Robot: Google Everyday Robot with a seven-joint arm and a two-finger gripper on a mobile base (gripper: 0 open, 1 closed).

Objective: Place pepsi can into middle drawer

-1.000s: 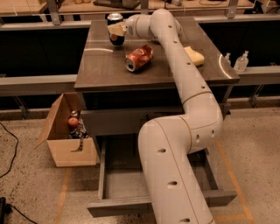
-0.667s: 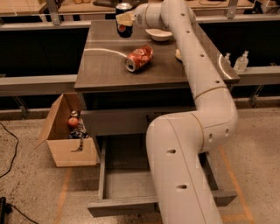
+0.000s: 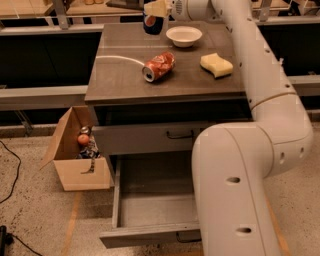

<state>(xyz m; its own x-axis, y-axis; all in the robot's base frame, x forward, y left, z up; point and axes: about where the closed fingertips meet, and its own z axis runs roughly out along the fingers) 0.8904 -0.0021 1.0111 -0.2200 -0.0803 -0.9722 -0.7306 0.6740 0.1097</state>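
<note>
Above tabletop (image 3: 125, 75), pincer (image 3: 156, 10) around pepsi can (image 3: 152, 25)

Logo (image 3: 149, 21) on pepsi can (image 3: 154, 27); no txt

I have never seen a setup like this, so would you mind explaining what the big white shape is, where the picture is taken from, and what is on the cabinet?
The white shape is the robot's single jointed arm, reaching away from us. There is one camera view, looking down along the arm; where it is mounted is not known. At the arm's far end is the gripper, a two-finger clamp, at the back edge of the cabinet top, shut on the dark blue pepsi can. On the top lie a white bowl, a crushed red can on its side and a yellow sponge. Below, one drawer is pulled open and looks empty. A cardboard box stands on the floor beside it.
</note>
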